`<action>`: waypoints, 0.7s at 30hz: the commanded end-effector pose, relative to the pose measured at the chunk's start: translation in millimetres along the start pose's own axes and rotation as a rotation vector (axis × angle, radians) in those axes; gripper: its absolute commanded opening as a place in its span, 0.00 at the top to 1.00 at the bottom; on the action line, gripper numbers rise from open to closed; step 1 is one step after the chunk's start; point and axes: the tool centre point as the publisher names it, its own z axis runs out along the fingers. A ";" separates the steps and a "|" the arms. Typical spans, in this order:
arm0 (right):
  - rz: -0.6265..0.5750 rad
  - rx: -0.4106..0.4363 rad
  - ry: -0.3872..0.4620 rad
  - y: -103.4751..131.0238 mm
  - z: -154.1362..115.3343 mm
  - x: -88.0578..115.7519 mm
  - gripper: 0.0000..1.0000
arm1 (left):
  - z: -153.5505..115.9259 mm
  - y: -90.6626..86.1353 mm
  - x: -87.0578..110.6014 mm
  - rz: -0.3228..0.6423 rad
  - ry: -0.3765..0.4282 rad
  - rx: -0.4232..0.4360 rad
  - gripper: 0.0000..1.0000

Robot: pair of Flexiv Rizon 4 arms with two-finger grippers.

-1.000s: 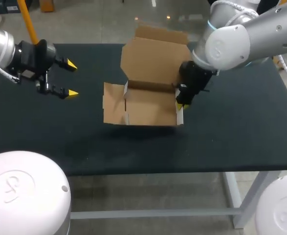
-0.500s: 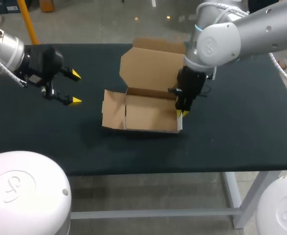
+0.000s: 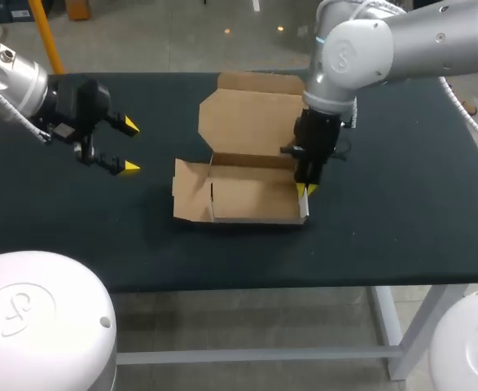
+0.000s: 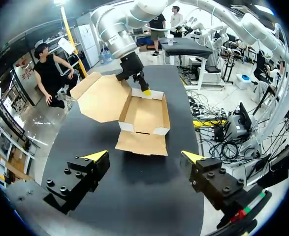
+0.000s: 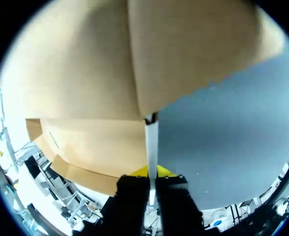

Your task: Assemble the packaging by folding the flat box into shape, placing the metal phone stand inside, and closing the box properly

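A brown cardboard box (image 3: 251, 195) rests half-formed in the middle of the black table (image 3: 401, 220), its lid (image 3: 253, 120) standing up at the back and a side flap (image 3: 190, 189) spread to the left. My right gripper (image 3: 305, 189) is shut on the box's right wall (image 5: 151, 142), which runs edge-on between its fingers in the right wrist view. My left gripper (image 3: 129, 147) hangs open above the table well left of the box, fingers pointing toward it; its own view shows the box (image 4: 143, 115) ahead and the right gripper (image 4: 145, 92) on the far wall. No phone stand is visible.
Bare black tabletop (image 4: 134, 187) lies between my left gripper and the box. The table's front edge (image 3: 304, 285) runs close below the box.
The right gripper has carried the box down until it rests on the table, and has shifted a little toward the table's front edge. My left gripper moved slightly right, toward the box.
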 end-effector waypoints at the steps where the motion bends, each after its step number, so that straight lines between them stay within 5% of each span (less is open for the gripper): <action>1: -0.016 0.128 -0.027 1.0 -4.4 7.4 1.00 | -0.7 -0.3 -0.2 -0.001 0.003 -0.004 0.00; 21: -0.004 0.246 -0.099 -15.8 12.4 9.0 1.00 | -0.7 -0.3 -0.2 -0.001 0.003 -0.004 0.00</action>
